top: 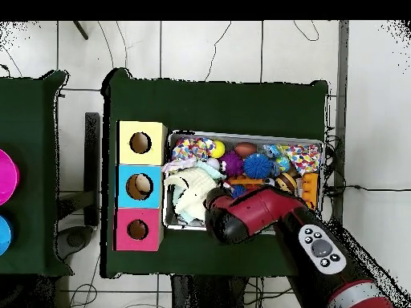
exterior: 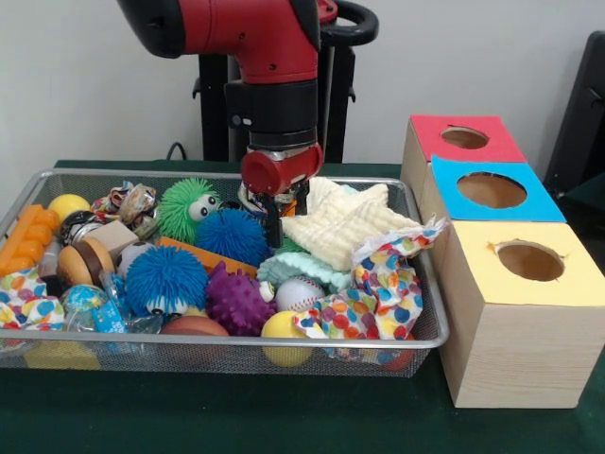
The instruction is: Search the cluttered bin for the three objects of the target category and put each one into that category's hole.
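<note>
I've got the gripper (exterior: 274,230) low in the bin (exterior: 430,331), toward the bin's far rim, just beside the cream cloth (exterior: 342,227) and the dark blue spiky ball (exterior: 232,235). Can't tell how far apart the fingers are or whether they've got anything; the dark tips are down among the clutter, and from overhead the arm hides them.

Bin sits mid-worktop. There's a hole (exterior: 464,138) in the top of each box; the red-topped box (exterior: 458,142) is the one nearest the pedestal-side edge of the worktop, w/ the blue-topped box (exterior: 492,189) and yellow-topped box (exterior: 529,260) lined up toward the front edge.

Target category isn't clear to me from here. If it's fabric, the cream cloth and the polka-dot cloth (exterior: 373,293) look light, floppy, no stiffness: I'd pinch a raised fold, not a flat patch, and expect it to drape and drag neighbours on the lift. If it's balls, the spiky ones (dark blue, light blue ball (exterior: 165,279), purple ball (exterior: 236,301), green fuzzy ball (exterior: 184,208)) look soft and squashy, so grab across the middle. The baseball (exterior: 300,293) looks harder and smoother, likelier to slip, so it needs a centred grip.
</note>
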Controlling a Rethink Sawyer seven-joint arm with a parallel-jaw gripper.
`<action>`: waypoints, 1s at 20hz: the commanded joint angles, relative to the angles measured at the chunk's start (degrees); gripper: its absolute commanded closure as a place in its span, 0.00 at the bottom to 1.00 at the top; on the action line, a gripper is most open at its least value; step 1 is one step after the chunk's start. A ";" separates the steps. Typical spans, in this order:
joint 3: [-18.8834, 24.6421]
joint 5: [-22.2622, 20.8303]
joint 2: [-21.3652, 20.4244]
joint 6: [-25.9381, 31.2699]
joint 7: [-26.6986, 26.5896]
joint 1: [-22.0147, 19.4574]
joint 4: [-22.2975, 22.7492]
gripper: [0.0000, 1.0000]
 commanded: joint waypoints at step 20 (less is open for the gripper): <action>-4.45 11.78 -2.89 2.89 10.14 -0.82 -8.23 0.00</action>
